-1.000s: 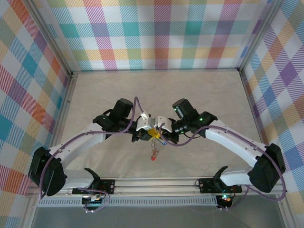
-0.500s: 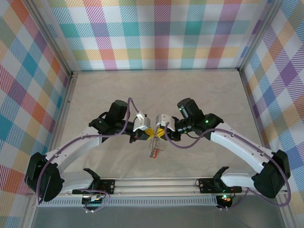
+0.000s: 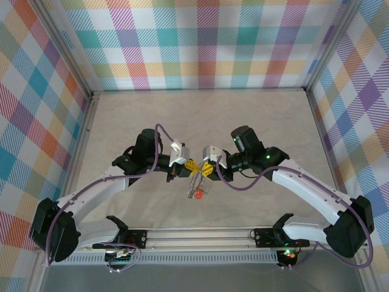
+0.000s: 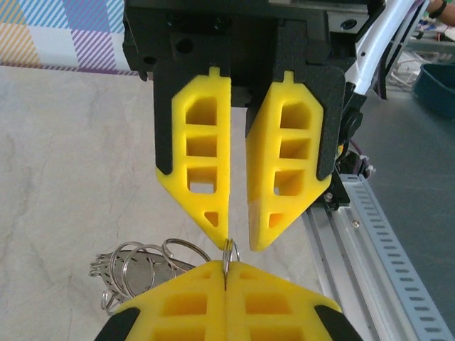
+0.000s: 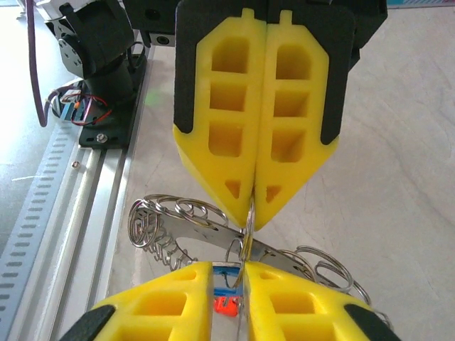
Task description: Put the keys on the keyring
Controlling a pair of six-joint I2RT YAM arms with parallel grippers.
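Over the middle of the tabletop, the red piece [image 3: 197, 193] dangles lowest, under the keys [image 3: 195, 181], which hang in a bunched cluster beneath my jaws. Just beyond, my left jaws are clamped tight on the keyring [image 4: 229, 251]. My right jaws meet them tip to tip, parted by a narrow gap. The tabletop [image 3: 200, 115] runs back to plaid walls [image 3: 206, 42].
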